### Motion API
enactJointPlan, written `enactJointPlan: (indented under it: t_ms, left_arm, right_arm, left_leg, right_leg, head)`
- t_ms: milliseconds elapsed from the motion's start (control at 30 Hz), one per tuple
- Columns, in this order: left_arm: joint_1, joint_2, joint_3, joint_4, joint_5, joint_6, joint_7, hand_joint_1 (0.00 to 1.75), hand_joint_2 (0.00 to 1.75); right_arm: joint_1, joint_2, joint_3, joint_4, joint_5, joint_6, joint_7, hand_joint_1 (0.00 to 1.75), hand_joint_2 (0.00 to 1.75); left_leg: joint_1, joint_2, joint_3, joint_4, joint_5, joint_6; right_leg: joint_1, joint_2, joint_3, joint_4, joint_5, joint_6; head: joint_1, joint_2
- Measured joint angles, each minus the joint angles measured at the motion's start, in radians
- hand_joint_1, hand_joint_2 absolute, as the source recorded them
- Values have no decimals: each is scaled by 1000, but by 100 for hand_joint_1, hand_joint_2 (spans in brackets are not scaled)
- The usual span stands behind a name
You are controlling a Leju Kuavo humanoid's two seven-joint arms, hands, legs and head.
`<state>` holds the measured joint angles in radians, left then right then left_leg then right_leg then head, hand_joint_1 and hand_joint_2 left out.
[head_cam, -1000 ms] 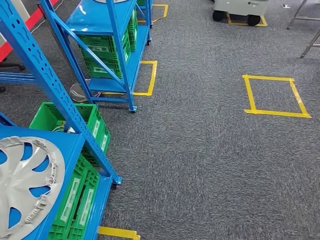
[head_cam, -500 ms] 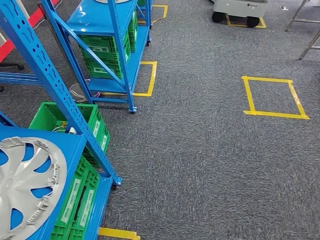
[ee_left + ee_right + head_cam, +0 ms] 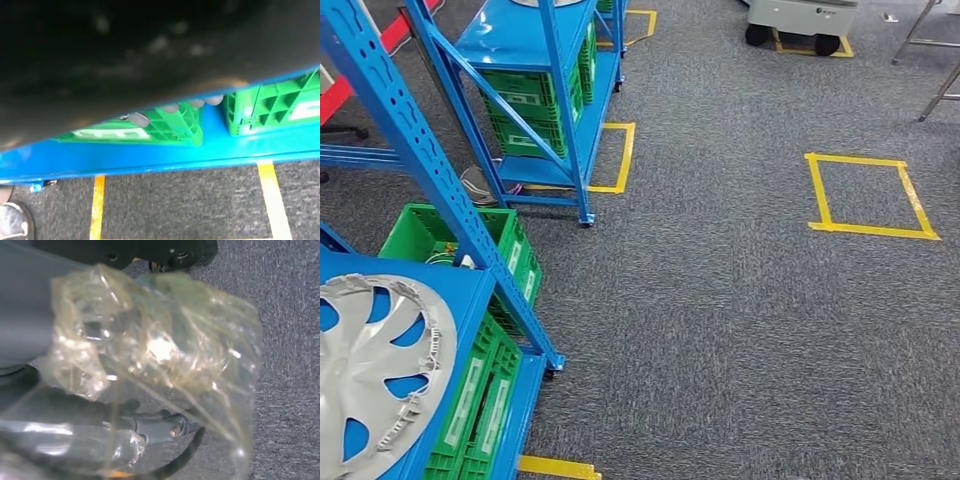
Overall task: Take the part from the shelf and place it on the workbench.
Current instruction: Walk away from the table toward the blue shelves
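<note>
The part, a silver wheel cover [image 3: 373,375], lies flat on the top board of the near blue shelf [image 3: 418,150] at the near left, above green crates [image 3: 482,395]. The left wrist view looks along the shelf's lower rail, mostly dark, so the left hand's state cannot be told. The right hand [image 3: 124,375] is wrapped in crinkled clear film, and whether it is spread or closed cannot be told. To grasp well, the robot should probably turn left to face the cover squarely, then reach for its rim.
</note>
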<state>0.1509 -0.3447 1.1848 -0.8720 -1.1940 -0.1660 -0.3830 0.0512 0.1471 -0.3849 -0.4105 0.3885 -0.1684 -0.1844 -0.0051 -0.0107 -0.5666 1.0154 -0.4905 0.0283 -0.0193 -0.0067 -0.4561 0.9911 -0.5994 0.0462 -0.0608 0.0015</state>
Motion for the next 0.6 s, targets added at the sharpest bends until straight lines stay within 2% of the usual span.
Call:
enactJointPlan:
  t_ms: [33,67,133,167,200,233,267,333,367,400,467,533,600]
  left_arm:
    - [0,0,0,2,0,-1,0,0,0]
    - [0,-1,0,4,-1,-2,0,0,0]
    - [0,-1,1,7,-2,-3,0,0,0]
    - [0,-1,2,8,-3,-3,0,0,0]
    - [0,-1,3,8,-3,-4,0,0,0]
    - [-1,-1,4,8,-4,-4,0,0,0]
    - [-1,-1,5,8,-4,-4,0,0,0]
    - [-4,0,6,9,-4,-5,0,0,0]
    - [-5,0,6,9,-4,-5,0,0,0]
    - [-5,1,7,9,-3,-5,0,0,0]
    - [-5,1,13,9,-2,-5,0,0,0]
    - [-7,1,18,9,-1,-5,0,0,0]
    - [-11,1,19,10,-1,-5,0,0,0]
  right_arm:
    - [-1,1,-1,-1,3,-1,0,0,0]
    - [-1,1,-3,-1,7,-2,0,0,0]
    - [-1,1,-5,-1,13,-3,0,0,0]
    - [1,2,-6,-1,15,-3,0,0,0]
    - [2,2,-6,-1,17,-4,1,0,0]
    - [2,2,-7,-1,18,-4,1,0,0]
    - [2,2,-7,-1,18,-5,1,0,0]
    - [2,3,-9,-1,18,-6,1,0,0]
    - [2,3,-9,-1,19,-6,1,0,0]
    - [2,4,-11,-1,20,-7,1,0,0]
    - [3,4,-13,-1,22,-9,2,0,0]
    - [2,5,-14,-2,23,-9,2,0,0]
    - [5,5,-15,-3,24,-9,1,0,0]
  left_leg:
    - [3,-2,4,-8,3,5]
    - [5,-4,7,-12,5,9]
    - [4,-13,8,-13,4,11]
    - [3,-20,8,-13,4,11]
    - [3,-29,10,-12,3,10]
    - [3,-39,12,-11,2,7]
    - [4,-50,13,-8,0,2]
    - [4,-70,11,4,-6,-12]
    - [4,-78,8,9,-8,-19]
    - [4,-87,5,12,-8,-25]
    - [6,-96,1,13,-6,-35]
    - [6,-64,-15,47,-29,-45]
    - [5,-17,-66,154,-86,-52]
  right_leg:
    - [1,1,-15,33,-21,-1]
    - [2,3,-43,90,-51,-3]
    - [3,5,-121,229,-109,-7]
    - [3,5,-150,274,-116,-7]
    - [2,6,-160,280,-101,-7]
    - [-1,8,-151,246,-67,-7]
    - [-4,18,-126,182,-23,-5]
    - [-11,56,-79,71,28,-3]
    - [-12,69,-68,45,35,-4]
    - [-10,72,-65,41,31,-9]
    - [-7,51,-59,40,36,-22]
    - [-8,30,-55,38,40,-31]
    - [-6,2,-54,37,39,-36]
  head:
    - [2,0]
    - [4,0]
    - [5,0]
    - [5,0]
    - [6,0]
    - [5,0]
    - [6,0]
    - [6,0]
    - [6,0]
    - [7,0]
    - [7,0]
    - [2,0]
    - [-3,0]
